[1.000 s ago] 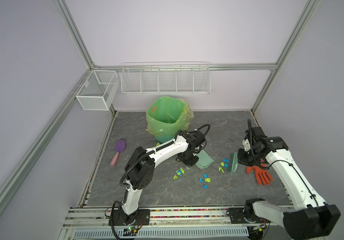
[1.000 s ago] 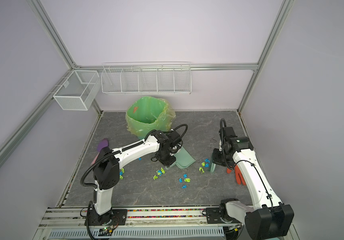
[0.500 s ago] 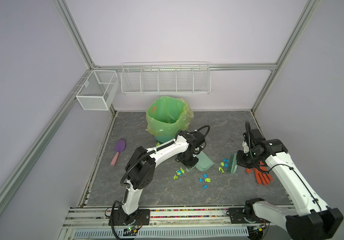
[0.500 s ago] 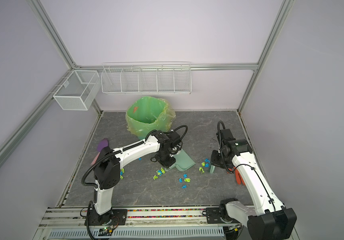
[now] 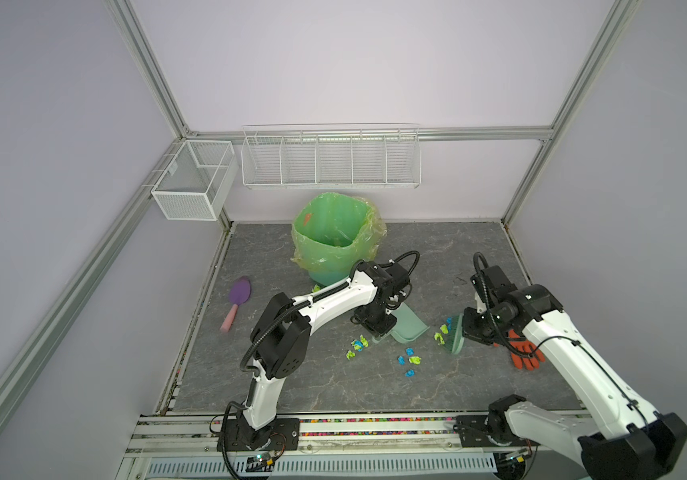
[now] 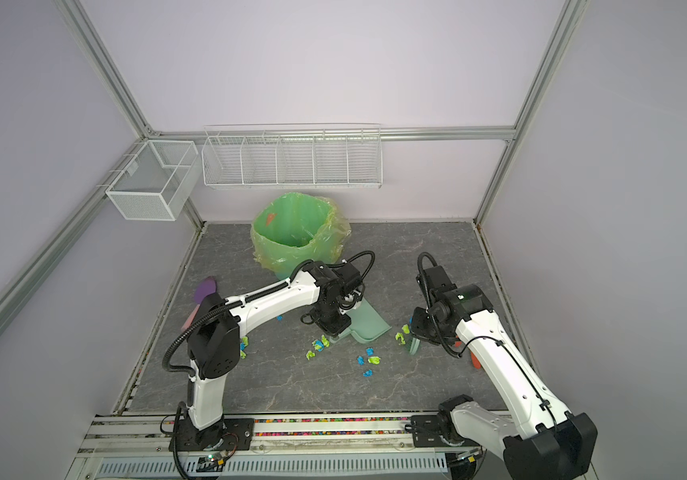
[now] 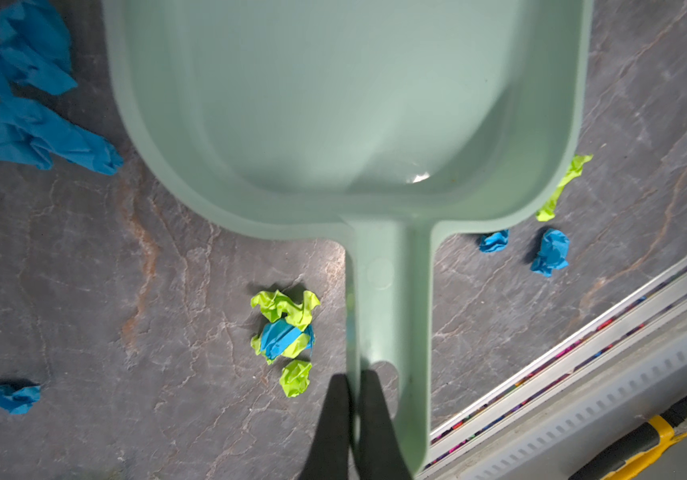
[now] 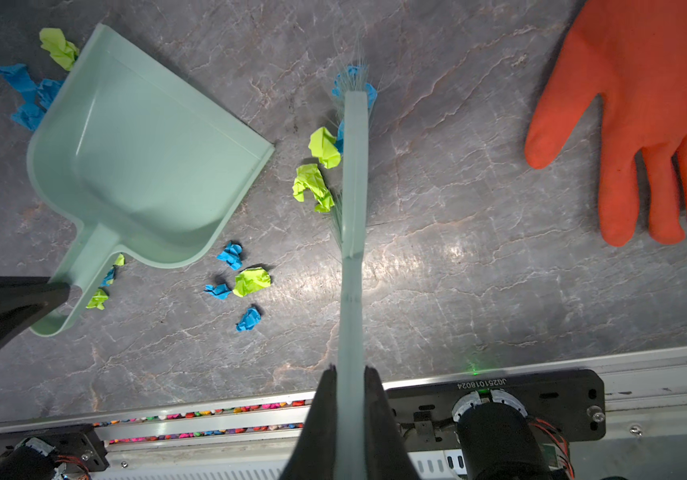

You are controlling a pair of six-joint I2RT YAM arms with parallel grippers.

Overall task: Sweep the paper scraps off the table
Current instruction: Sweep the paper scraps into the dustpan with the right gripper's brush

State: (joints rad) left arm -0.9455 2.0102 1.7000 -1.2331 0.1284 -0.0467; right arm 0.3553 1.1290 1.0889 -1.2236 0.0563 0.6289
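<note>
My left hand [image 7: 354, 395] is pinched shut on one edge of the handle of the pale green plastic dustpan [image 8: 146, 158]. My right hand [image 8: 350, 382] is closed around the handle of the matching pale green brush [image 8: 353, 166], bristles down on the dark grey marbled table [image 5: 333, 386]. The crumpled blue and lime paper scraps lie mid-table. A few [image 8: 316, 187] touch the bristles, facing the pan's open lip. A loose group [image 8: 246, 282] sits nearer the front edge, and more [image 8: 30, 95] lie behind the pan's back wall and beside its handle. My worry is a straight push. It would carry only the bits at the bristles, while the front group slips past the pan's corner. With such a narrow pinch on the handle, a hard stroke could pivot the pan or lift its lip, letting paper slide underneath. These bits are light and may flick off the bristles. The orange rubber glove [image 8: 645, 104] lies near the brush towards the right edge, and a wide backswing could drag it along.
</note>
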